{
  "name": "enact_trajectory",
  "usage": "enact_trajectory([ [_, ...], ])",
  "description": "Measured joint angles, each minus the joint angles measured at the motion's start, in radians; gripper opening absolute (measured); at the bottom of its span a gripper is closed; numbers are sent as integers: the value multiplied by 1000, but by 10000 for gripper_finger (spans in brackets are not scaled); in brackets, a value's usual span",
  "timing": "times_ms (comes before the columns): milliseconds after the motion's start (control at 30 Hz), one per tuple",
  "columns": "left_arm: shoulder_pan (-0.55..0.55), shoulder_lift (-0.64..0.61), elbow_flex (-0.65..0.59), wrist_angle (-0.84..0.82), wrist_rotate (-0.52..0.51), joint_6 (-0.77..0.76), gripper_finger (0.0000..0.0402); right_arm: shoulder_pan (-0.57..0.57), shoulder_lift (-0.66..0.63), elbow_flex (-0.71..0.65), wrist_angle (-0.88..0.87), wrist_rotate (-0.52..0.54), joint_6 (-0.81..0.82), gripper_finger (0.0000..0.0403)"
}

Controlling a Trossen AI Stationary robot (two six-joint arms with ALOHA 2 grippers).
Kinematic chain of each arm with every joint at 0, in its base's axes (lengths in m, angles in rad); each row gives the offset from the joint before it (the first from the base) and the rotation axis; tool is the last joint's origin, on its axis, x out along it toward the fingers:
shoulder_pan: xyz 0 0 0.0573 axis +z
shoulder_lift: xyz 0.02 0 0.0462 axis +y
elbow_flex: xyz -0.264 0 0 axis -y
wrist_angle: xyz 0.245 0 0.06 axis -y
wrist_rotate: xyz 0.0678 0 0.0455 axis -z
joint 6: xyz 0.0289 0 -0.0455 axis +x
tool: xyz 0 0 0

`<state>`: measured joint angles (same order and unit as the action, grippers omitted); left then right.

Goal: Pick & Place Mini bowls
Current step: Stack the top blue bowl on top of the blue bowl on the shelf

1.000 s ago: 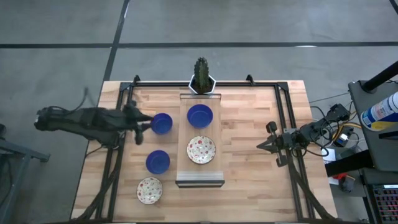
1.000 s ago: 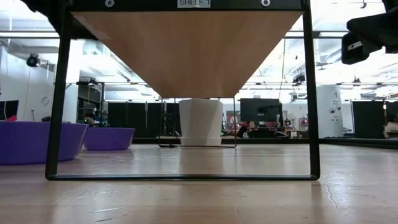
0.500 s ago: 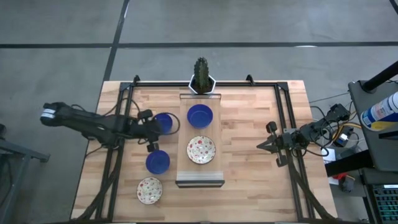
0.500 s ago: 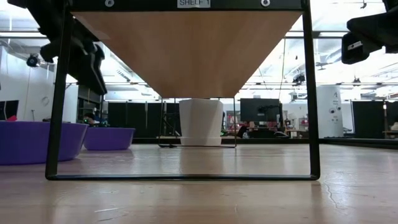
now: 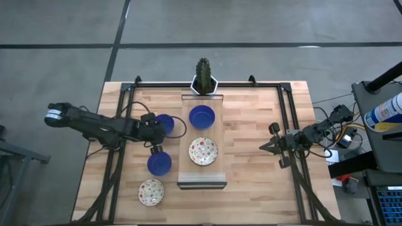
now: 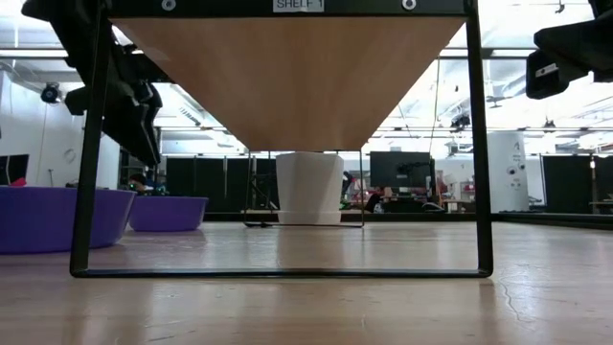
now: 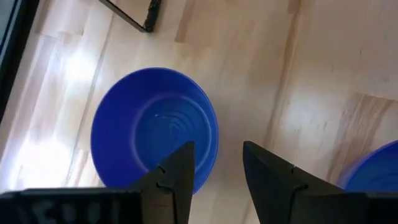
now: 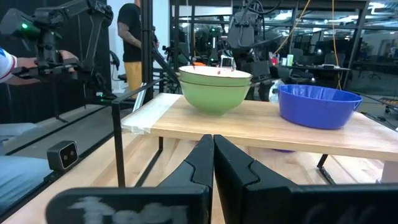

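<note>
From above, two cobalt blue mini bowls point(image 5: 164, 123) point(image 5: 159, 163) and one speckled cream bowl point(image 5: 151, 191) rest on the table left of the shelf. Another blue bowl point(image 5: 201, 116) and a speckled one point(image 5: 203, 150) sit on the shelf top. My left gripper point(image 5: 154, 144) hangs open in the air between the two blue bowls on the table. In its wrist view the open fingers point(image 7: 217, 180) frame the rim of a blue bowl point(image 7: 149, 140) below them. My right gripper point(image 5: 265, 147) waits shut at the table's right side.
A low wooden shelf point(image 5: 201, 182) with a black frame stands mid-table. A white hexagonal cactus pot point(image 5: 204, 80) sits behind it at the far edge. Black rails point(image 5: 119, 157) run along both table sides. Bare wood lies between the shelf and the right arm.
My left gripper has swung from beside the farther blue bowl toward the table's near edge and slightly right. It has also dropped into the low view. It now hangs between the two blue bowls. No bowl has moved.
</note>
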<state>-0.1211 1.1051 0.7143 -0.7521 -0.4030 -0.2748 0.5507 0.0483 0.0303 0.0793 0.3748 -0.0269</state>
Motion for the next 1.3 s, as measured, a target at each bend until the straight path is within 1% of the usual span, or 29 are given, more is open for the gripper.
enact_trajectory([
  [67, 0, 12, 0, -2, 9, -2, 140, 0, 0, 0, 0, 0, 0, 8],
  [133, 0, 21, 0, -21, 43, -10, 140, 0, 0, 0, 0, 0, 0, 8],
  [233, 0, 23, 1, -49, 42, -46, 140, 0, 0, 0, 0, 0, 0, 8],
  [400, 2, 36, -2, -62, 35, -15, 140, 0, 0, 0, 0, 0, 0, 8],
  [633, 2, 103, -17, -48, 36, 41, 140, 0, 0, 0, 0, 0, 0, 8],
  [733, 6, 133, -17, -28, 9, 55, 140, 0, 0, 0, 0, 0, 0, 8],
  [900, 15, 183, -17, -30, 3, 73, 140, 0, 0, 0, 0, 0, 0, 8],
  [1100, 36, 235, -17, -26, -32, 91, 139, 0, 0, 0, 0, 0, 0, 8],
  [1200, 46, 252, -17, -26, -33, 100, 128, 0, 0, 0, 0, 0, 0, 8],
  [1300, 52, 257, -17, -26, -33, 103, 102, 0, 0, 0, 0, 0, 0, 8],
])
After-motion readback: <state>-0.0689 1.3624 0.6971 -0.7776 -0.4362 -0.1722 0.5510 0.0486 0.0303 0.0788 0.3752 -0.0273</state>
